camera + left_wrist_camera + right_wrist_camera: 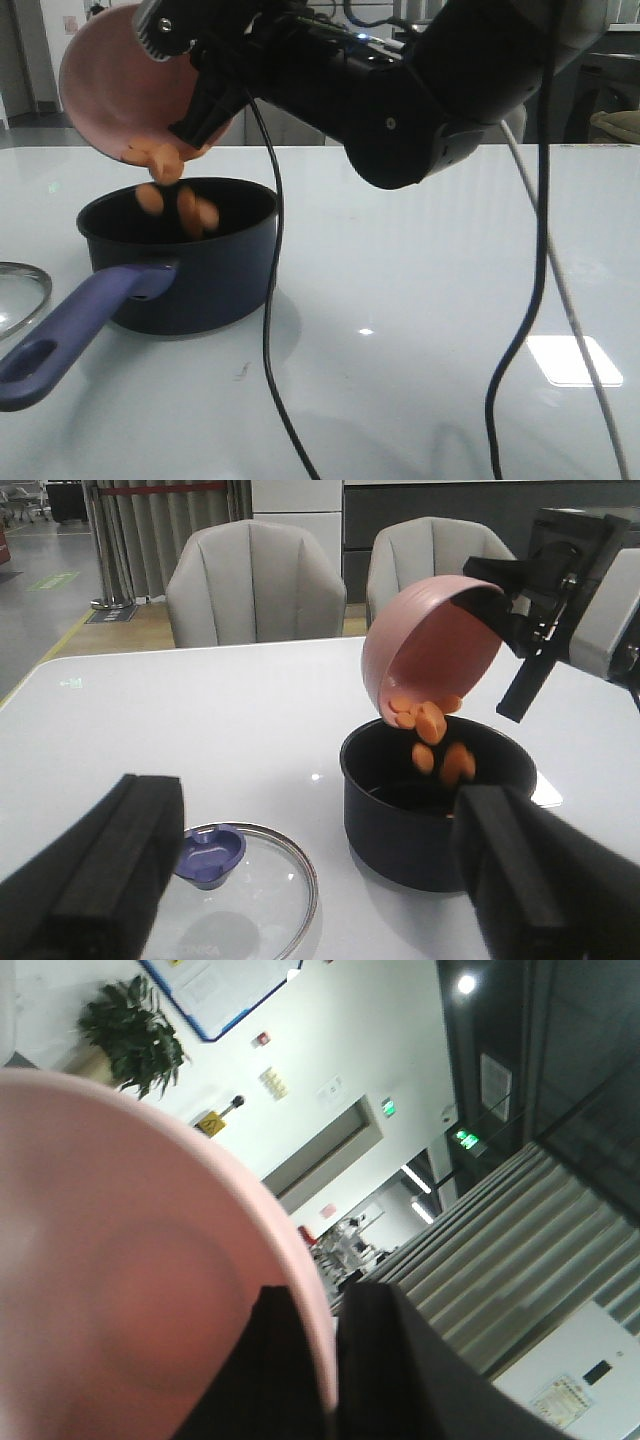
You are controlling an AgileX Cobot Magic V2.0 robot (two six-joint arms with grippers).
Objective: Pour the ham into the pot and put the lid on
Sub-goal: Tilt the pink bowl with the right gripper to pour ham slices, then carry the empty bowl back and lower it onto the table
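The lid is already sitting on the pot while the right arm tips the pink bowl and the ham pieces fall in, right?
Not quite. The lid lies flat on the table beside the pot, which is open, as the left wrist view shows. The rest holds: the right gripper tips the pink bowl and ham falls in.

Space above the pot (190, 270) is taken: pink bowl (130, 85) tipped over its mouth, right gripper (205, 100) clamped on the rim, ham (180, 205) falling in. Pot handle (75, 330) juts toward you. Lid (235, 885) lies flat just left of the pot. Cables (270, 330) hang just right of the pot. Table (430, 260) further right is bare; you'd pass there.
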